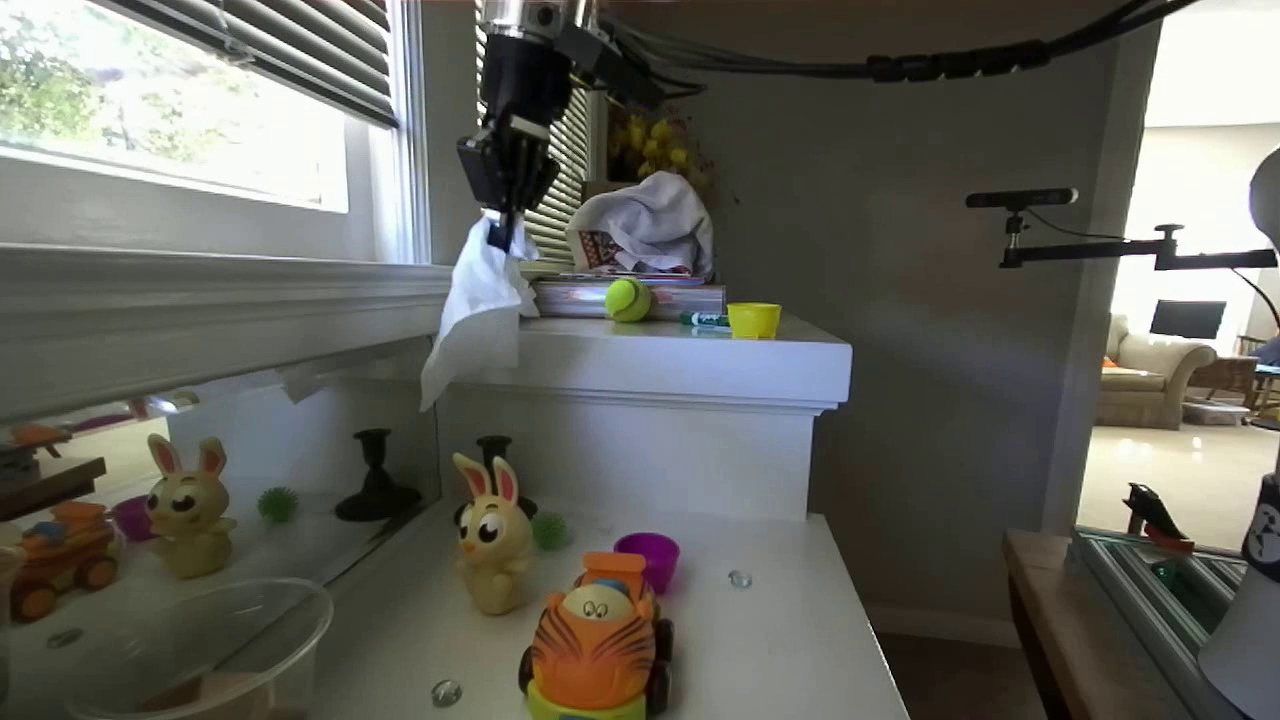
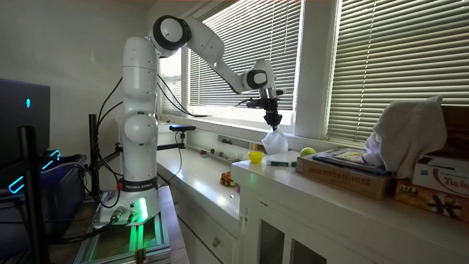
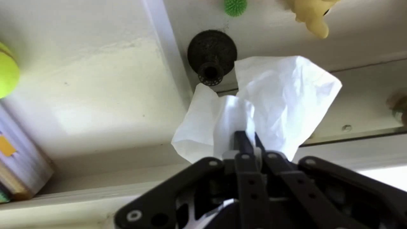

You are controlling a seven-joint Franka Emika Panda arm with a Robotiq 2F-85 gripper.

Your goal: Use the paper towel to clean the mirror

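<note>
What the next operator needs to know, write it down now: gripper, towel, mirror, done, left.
Gripper: shut on the paper towel, which hangs loose below it.
Mirror: along the white counter, under the windowsill. The paper towel hangs near the mirror's end by the raised cabinet; I can't tell if they touch.
Done: paper towel in the grip, mirror wiped.
Left: laying the paper towel down and letting go; the pictures don't show whether the mirror is clean.
Mind the black candle holder and bunny toy, standing on the white counter close to the mirror.
</note>
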